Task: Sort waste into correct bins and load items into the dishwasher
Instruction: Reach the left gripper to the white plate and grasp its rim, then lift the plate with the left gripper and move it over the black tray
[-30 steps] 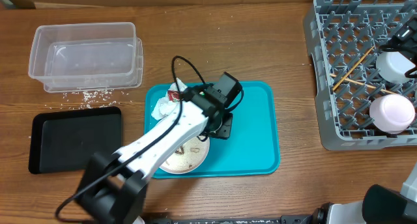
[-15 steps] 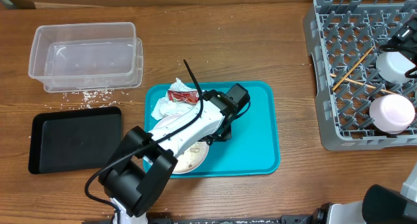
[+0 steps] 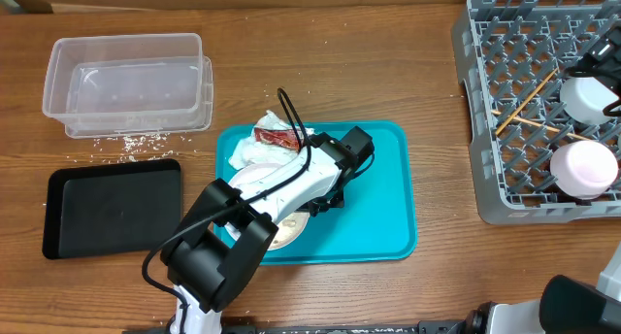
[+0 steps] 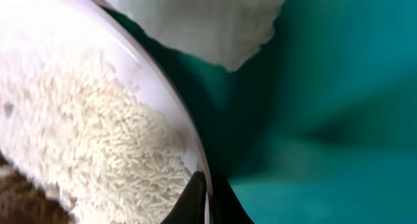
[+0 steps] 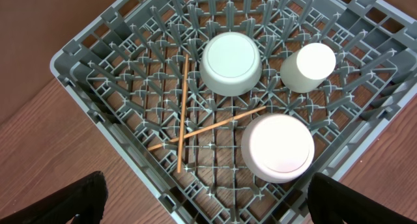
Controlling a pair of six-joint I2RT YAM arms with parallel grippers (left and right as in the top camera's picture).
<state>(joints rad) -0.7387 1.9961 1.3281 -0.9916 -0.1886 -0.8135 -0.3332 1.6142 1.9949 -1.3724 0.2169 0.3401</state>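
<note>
1. Locate the plate (image 3: 288,233). It lies on the teal tray (image 3: 383,213), toward the tray's robot-side left corner, and carries white rice (image 4: 98,139) with a brown patch at the edge of the left wrist view.
2. Confirm the grasp. The left gripper (image 4: 208,201) is closed on the plate rim, one fingertip inside and one outside (contact is thin, at the very lip).
3. Seat the fingers deeper before lifting. A lip-only pinch probably lets the plate pivot.
4. Note the napkin (image 3: 250,151) with its red wrapper (image 3: 277,137), which overlaps the far rim of the plate. Lift level and slowly so that it slides onto the tray and does not travel with the food.
5. Keep the plate flat until it is above a bin. Loose grains lie beside the clear tub (image 3: 126,82), and the black tray (image 3: 112,208) sits just in front of it.
6. The right gripper (image 5: 208,198) hangs wide apart over the dish rack (image 3: 482,120), holding nothing, well apart from the plate
</note>
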